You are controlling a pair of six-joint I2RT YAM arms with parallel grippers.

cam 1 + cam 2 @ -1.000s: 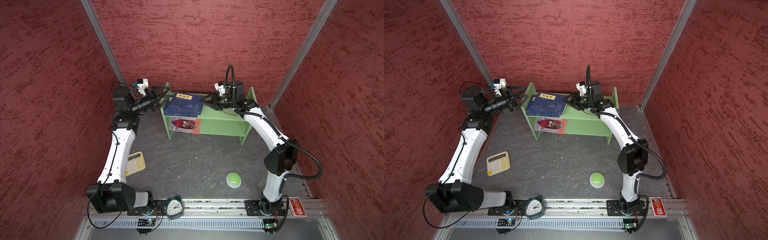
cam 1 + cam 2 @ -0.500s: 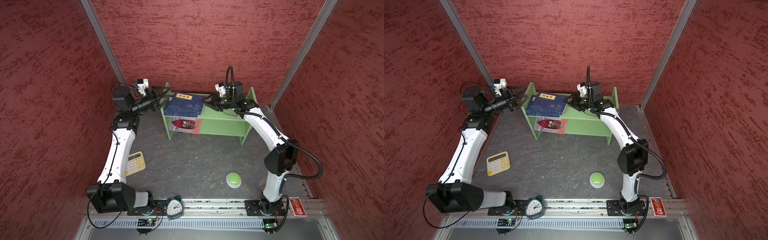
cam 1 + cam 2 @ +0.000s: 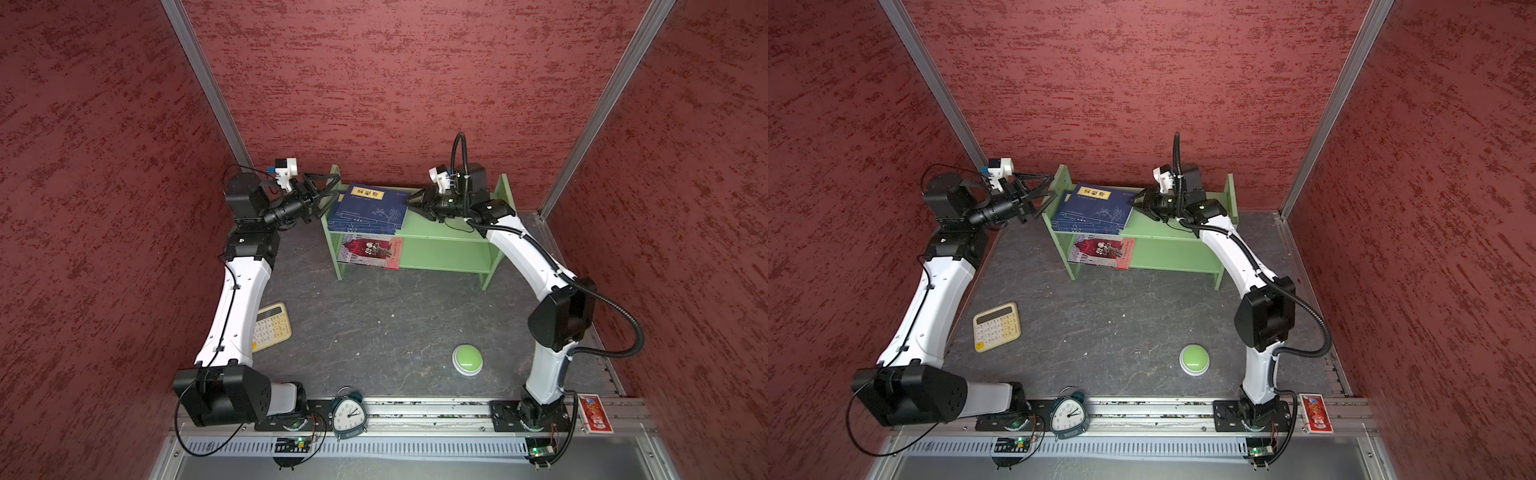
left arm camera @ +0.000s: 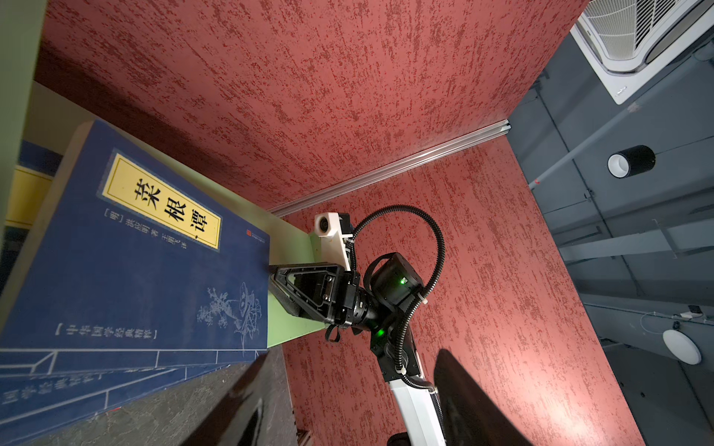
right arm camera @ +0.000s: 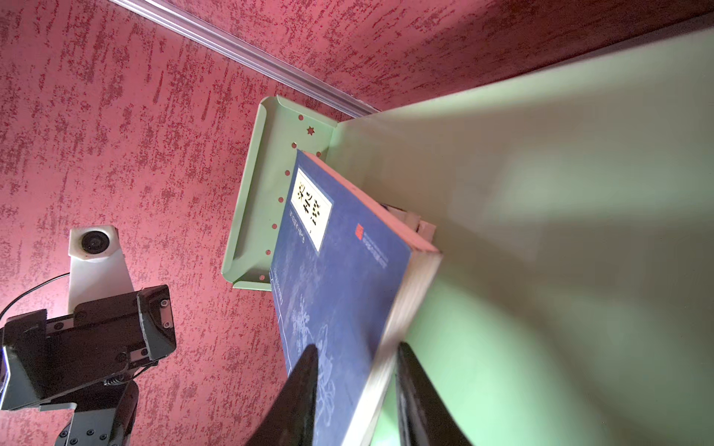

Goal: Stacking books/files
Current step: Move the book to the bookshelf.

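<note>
A stack of navy books (image 3: 368, 208) with yellow title labels lies on the top board of the green shelf (image 3: 449, 226), at its left end. The red-and-white book (image 3: 370, 250) lies on the lower board. My right gripper (image 3: 409, 203) sits at the stack's right edge. In the right wrist view its part-open fingers (image 5: 305, 370) straddle the top navy book's page edge, still closing, not yet clamped on it. My left gripper (image 3: 337, 185) hangs open and empty beside the shelf's left end panel.
A cream calculator (image 3: 270, 328) lies on the grey floor beside the left arm. A green button (image 3: 467, 359) sits front right, an alarm clock (image 3: 349, 415) on the front rail, and a small red packet (image 3: 596, 413) at the rail's right end. Red walls close in on three sides.
The right gripper's fingers are drawing together around the top navy book's edge. Both arms stay about where they were.
</note>
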